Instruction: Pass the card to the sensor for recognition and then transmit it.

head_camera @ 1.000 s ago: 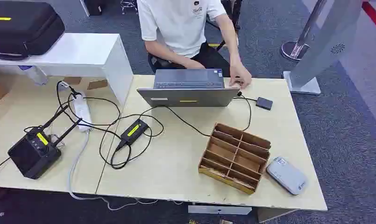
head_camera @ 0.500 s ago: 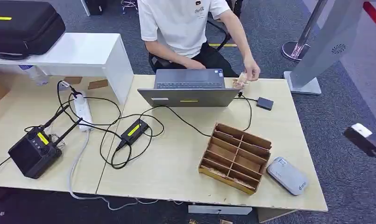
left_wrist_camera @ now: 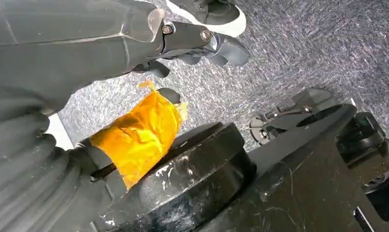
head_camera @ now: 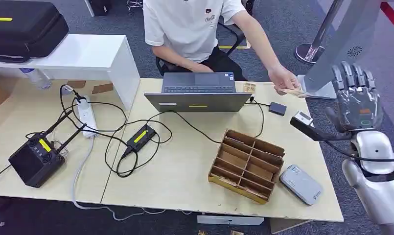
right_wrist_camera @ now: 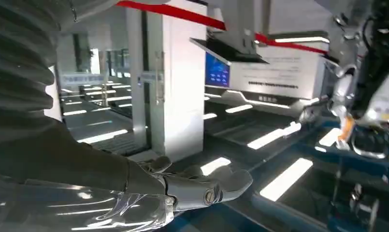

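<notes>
Left hand (left_wrist_camera: pixel 202 41) hanging low over grey carpet, dark fingers loosely apart, nothing held. Across the table (head_camera: pixel 185 181), left to right: one black radio box (head_camera: pixel 35 161), one white power strip (head_camera: pixel 86 116), one black power adapter (head_camera: pixel 141 137), one open laptop (head_camera: pixel 197 93), one wooden divided tray (head_camera: pixel 246 164), one small black sensor (head_camera: pixel 277 108) cabled to the laptop, one grey pouch (head_camera: pixel 301 184). Beyond the laptop, one seated person, hand (head_camera: pixel 283 78) stretched out past the table's far right corner, offering the card (head_camera: pixel 295 91) by one end. Further right, right hand (head_camera: pixel 356 98) raised upright, fingers straight and spread, empty, near the card but apart from it. Risk from here, as a judgement: a thin card taken edge-on by thick fingers slipping to the floor if the person lets go before a firm pinch; a late closing knocking it away.
</notes>
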